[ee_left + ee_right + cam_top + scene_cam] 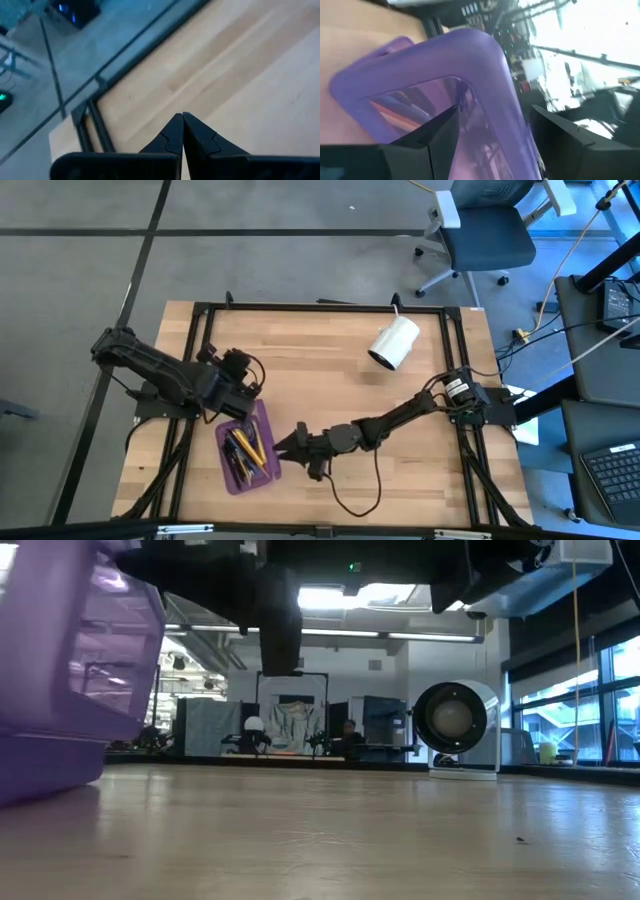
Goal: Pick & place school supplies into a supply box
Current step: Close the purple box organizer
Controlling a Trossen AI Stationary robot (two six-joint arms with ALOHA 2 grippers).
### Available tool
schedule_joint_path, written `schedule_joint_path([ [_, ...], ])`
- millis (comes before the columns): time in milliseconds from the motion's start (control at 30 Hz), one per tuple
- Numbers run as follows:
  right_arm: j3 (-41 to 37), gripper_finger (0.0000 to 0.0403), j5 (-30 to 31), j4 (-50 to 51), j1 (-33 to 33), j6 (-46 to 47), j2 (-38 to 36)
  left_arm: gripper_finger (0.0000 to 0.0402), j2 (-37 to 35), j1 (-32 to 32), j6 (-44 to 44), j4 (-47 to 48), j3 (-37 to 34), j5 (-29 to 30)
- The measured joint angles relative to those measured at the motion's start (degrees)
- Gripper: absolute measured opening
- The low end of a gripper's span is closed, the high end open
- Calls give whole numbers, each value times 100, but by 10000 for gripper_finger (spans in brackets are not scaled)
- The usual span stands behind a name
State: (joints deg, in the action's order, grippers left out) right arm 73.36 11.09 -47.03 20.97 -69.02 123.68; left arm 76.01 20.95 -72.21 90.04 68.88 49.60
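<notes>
The purple supply box (247,448) on the counter's (330,360) near left holds pens (244,446), seemingly yellow and dark. The right pincer (284,446), spread wide, straddles its raised lid (470,65); the left pincer (236,406), closed and empty, hovers beyond.

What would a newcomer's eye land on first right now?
Probably the purple supply box near the table's front edge, pens and pencils inside. The open right gripper sits at its right side, the shut left gripper just behind it. A white cylinder lies far back.

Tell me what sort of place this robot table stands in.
Probably a robotics lab or workshop: an office chair and a keyboard on neighbouring desks, cables on the grey floor, and an open hall with equipment behind the wooden table.
</notes>
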Motion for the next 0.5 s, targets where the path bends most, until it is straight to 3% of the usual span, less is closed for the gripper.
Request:
schedule_joint_path([
  [300, 367, 242, -1513, -10, -193, 1424, 0, 3, -57, 0, 244, -12, 319, 367],
  [500, 554, 242, -1883, -29, -394, 1668, 29, 3, -57, 0, 203, -17, 319, 340],
])
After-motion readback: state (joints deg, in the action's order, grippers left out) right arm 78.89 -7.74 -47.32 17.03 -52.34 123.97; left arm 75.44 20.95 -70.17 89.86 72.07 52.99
